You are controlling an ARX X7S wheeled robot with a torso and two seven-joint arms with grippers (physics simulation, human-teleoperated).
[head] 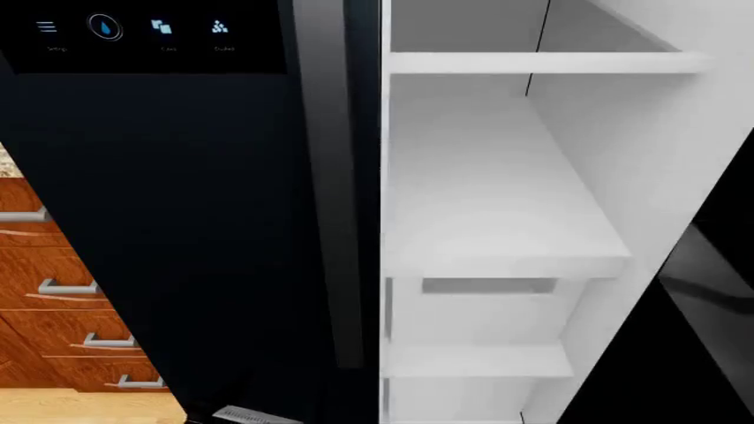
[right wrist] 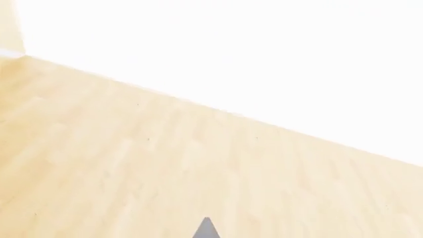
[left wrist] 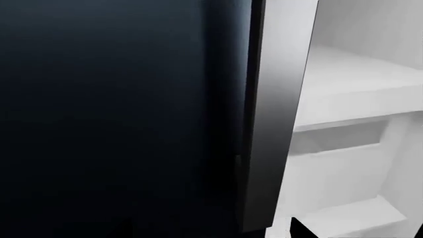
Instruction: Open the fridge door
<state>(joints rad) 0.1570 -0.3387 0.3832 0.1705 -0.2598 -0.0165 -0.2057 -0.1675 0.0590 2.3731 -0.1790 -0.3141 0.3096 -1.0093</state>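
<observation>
Nearest, at the right edge of the head view, one fridge door (head: 697,353) stands swung wide, and the white shelves (head: 495,238) lie bare farther back. I judge the closed door stiff, heavy on its hinge and slippery on its glossy face, best gripped by its bar handle, which is in plain view here. My left gripper's tips show at its handle; the right wrist view gives only wooden floor (right wrist: 132,173), a large white surface and one grey tip, so I cannot tell the right gripper's opening.

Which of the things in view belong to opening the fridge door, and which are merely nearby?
Part of the job:
- fridge door with touch panel, closed
- its bar handle

Merely nearby:
- other fridge door, already swung open at the right
- white shelves that it uncovered
- wooden drawers
- wood floor
</observation>
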